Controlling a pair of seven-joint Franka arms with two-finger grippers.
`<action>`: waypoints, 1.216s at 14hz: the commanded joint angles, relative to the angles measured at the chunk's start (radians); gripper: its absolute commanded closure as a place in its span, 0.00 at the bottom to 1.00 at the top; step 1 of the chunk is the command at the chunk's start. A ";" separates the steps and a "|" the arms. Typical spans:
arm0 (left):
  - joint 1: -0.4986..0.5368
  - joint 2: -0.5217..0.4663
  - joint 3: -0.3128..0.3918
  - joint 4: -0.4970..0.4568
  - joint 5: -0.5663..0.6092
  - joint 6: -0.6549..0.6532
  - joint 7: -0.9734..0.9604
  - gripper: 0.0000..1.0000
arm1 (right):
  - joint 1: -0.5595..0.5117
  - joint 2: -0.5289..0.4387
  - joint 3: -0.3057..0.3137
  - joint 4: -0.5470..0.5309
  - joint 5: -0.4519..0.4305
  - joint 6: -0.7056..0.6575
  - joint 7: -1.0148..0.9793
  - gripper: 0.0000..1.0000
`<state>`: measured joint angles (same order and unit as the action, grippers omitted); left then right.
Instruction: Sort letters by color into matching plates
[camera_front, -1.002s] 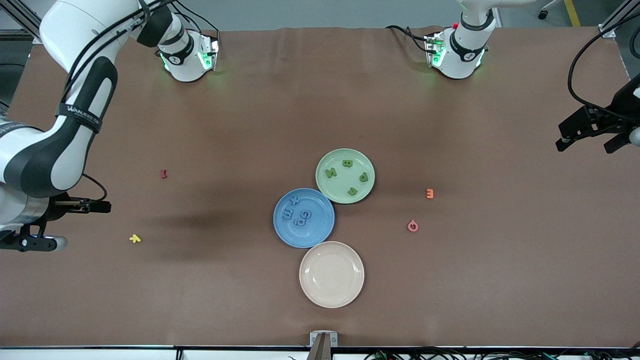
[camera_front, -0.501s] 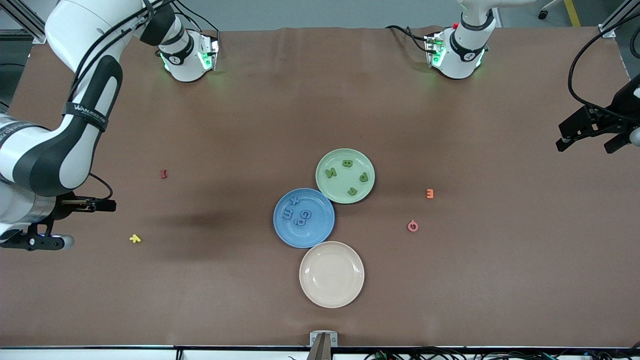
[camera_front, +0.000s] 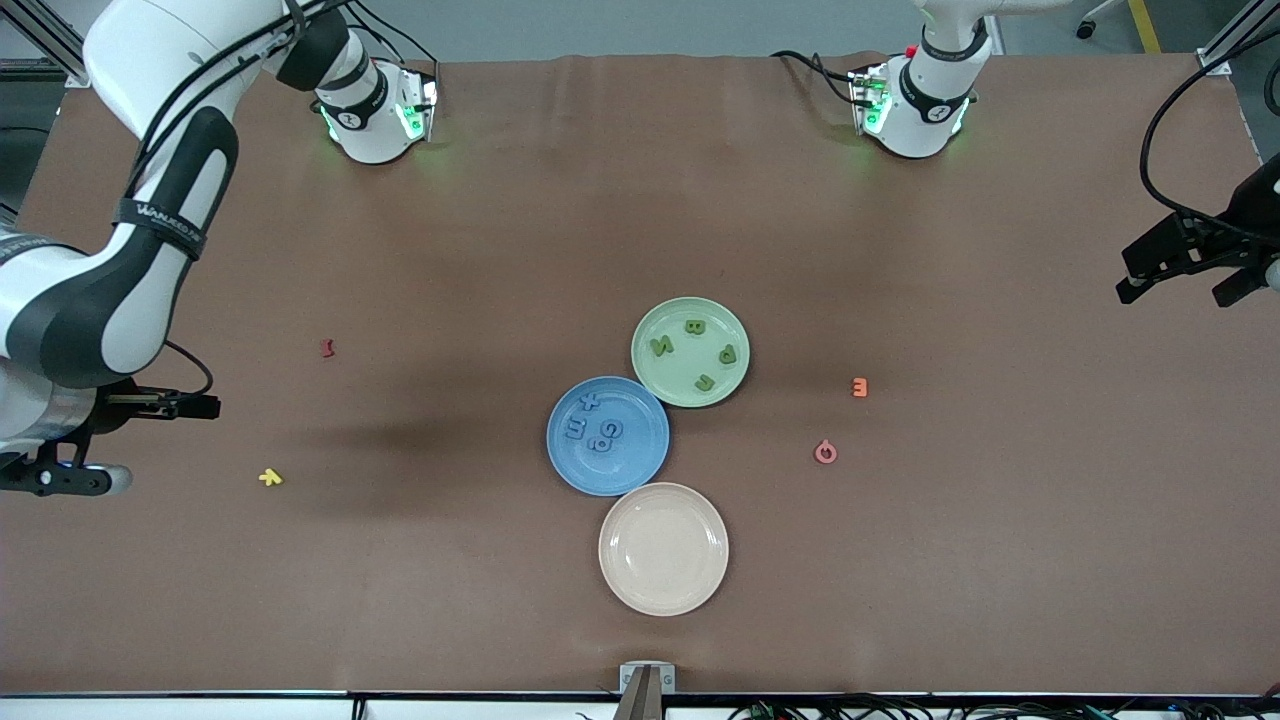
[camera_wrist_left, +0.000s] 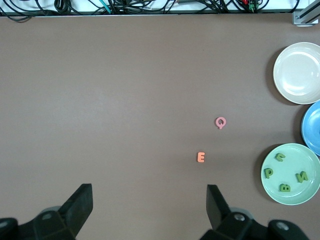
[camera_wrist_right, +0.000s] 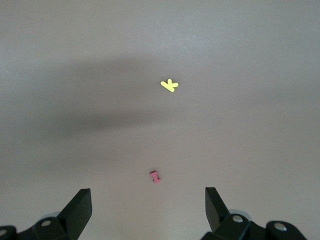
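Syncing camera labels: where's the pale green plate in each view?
Front view: pale green plate mid-table, touching the blue plate, four green letters in it.
Left wrist view: pale green plate at the picture's edge, beside the blue plate.
Right wrist view: not in it.
Shared landmark: orange E.

4 green letters (camera_front: 694, 354) on a pale green plate (camera_front: 655, 385), 4 blue letters (camera_front: 594, 427) on a blue plate (camera_front: 640, 470).

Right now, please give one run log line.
green letters: in green plate | blue letters: in blue plate | left tool, right tool: open, waiting at table ends
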<state>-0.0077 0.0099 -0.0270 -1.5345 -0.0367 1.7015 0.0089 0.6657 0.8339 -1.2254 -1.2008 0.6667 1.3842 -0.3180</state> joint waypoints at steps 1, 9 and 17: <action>0.005 0.013 0.001 0.022 -0.009 -0.003 0.016 0.00 | -0.066 -0.022 0.047 0.039 0.019 -0.022 0.008 0.00; 0.000 0.012 0.001 0.022 -0.009 -0.003 0.016 0.00 | -0.323 -0.021 0.364 0.207 -0.044 -0.019 0.103 0.00; -0.003 0.012 0.001 0.022 -0.011 -0.003 0.016 0.00 | -0.605 -0.159 1.170 0.227 -0.675 0.102 0.492 0.00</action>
<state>-0.0087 0.0104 -0.0276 -1.5337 -0.0367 1.7015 0.0089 0.1884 0.7567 -0.2992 -0.9618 0.1366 1.4889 0.0959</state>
